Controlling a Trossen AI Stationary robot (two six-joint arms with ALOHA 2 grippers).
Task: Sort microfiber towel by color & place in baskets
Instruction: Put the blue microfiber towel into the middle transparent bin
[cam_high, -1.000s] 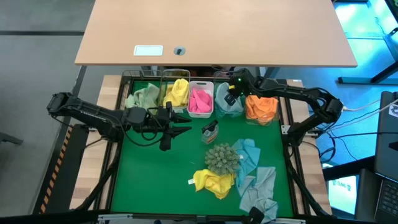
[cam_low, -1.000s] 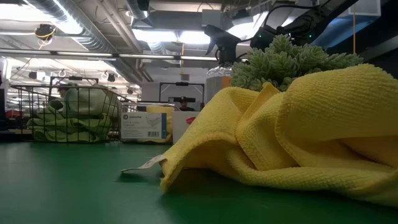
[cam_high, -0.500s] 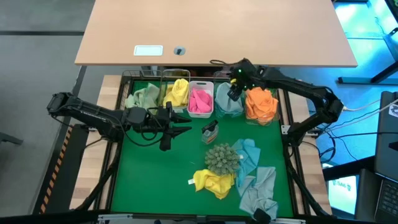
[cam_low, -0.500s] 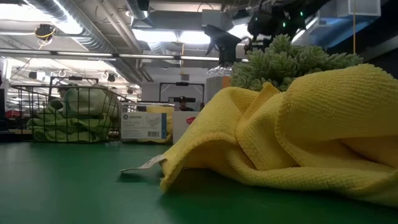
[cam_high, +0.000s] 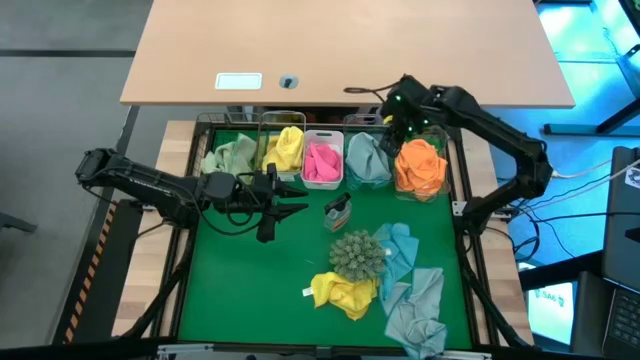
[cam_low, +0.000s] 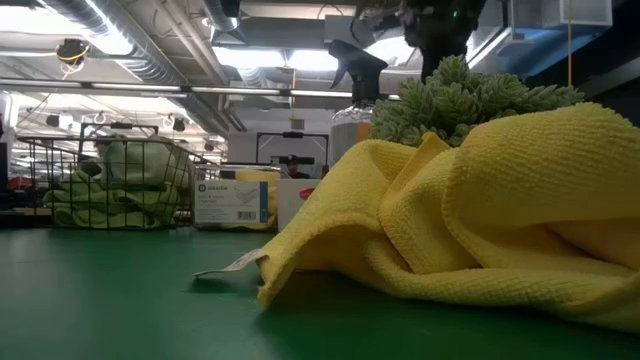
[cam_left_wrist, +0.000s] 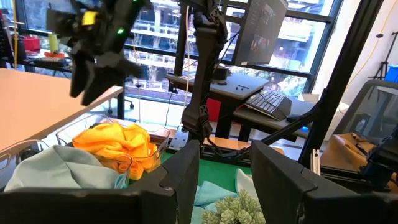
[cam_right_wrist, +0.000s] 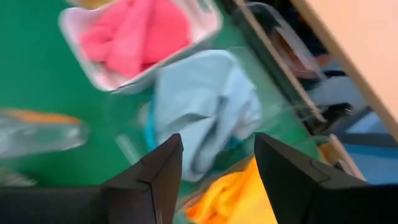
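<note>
Your baskets (cam_high: 322, 158) are sitting in a row at the mat's twelve o'clock edge, holding green, yellow, pink, blue and orange towels. Your right gripper (cam_high: 402, 118) is hovering open and empty above the blue and orange ones. At nine o'clock, your left gripper (cam_high: 292, 203) is waiting open.

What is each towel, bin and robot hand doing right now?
Right gripper: open, empty, above the bins.
Left gripper: open, empty, over the mat.
Orange towel: in its bin.
Light blue towel: in its bin.
Pink towel: in the white bin.
Yellow towel: loose on the mat.
Blue-grey towels: loose on the mat.
</note>
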